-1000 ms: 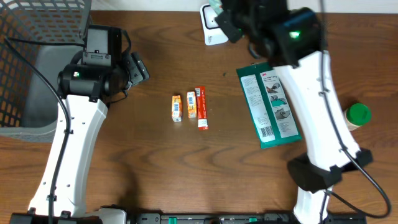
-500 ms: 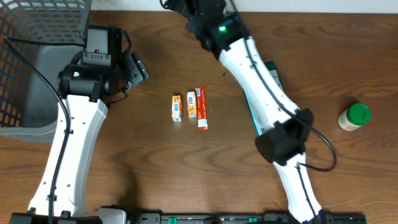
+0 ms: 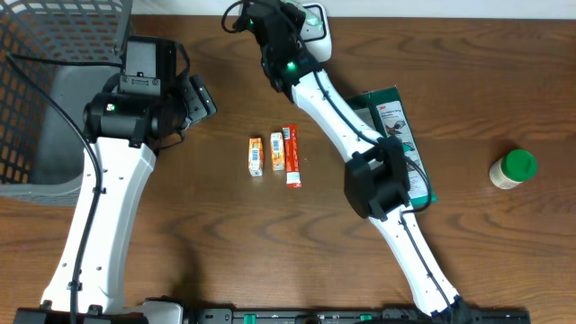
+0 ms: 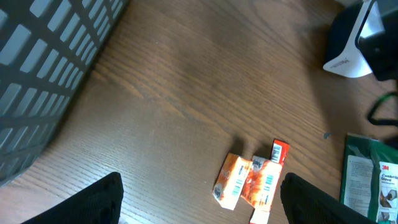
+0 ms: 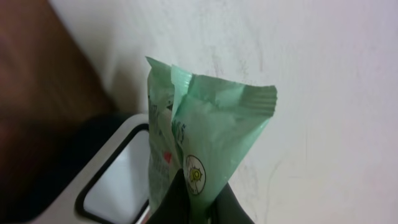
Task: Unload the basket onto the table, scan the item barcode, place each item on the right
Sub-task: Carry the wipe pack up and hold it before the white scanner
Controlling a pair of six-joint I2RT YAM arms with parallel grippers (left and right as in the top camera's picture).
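My right gripper [image 5: 198, 198] is shut on a pale green packet [image 5: 205, 130], which stands upright between its black fingers. Just behind and left of the packet is the window of the white-and-black barcode scanner [image 5: 118, 180]. From overhead, the right arm reaches to the table's far edge, and its gripper [image 3: 268, 20] sits beside the scanner [image 3: 317, 27]; the packet is hidden there. My left gripper [image 4: 202, 208] hangs open over bare table, with nothing between its fingers. Two orange boxes [image 4: 231, 182] and a red box [image 4: 278, 151] lie just ahead of it.
A grey wire basket [image 3: 54, 54] fills the back left corner. A flat green 3M pack [image 3: 400, 135] lies right of centre, partly under the right arm. A green-lidded bottle [image 3: 513, 169] stands at the far right. The orange boxes [image 3: 266, 154] lie mid-table.
The right arm has swung left along the back of the table, from above the green 3M pack to the scanner. The left arm has not moved.
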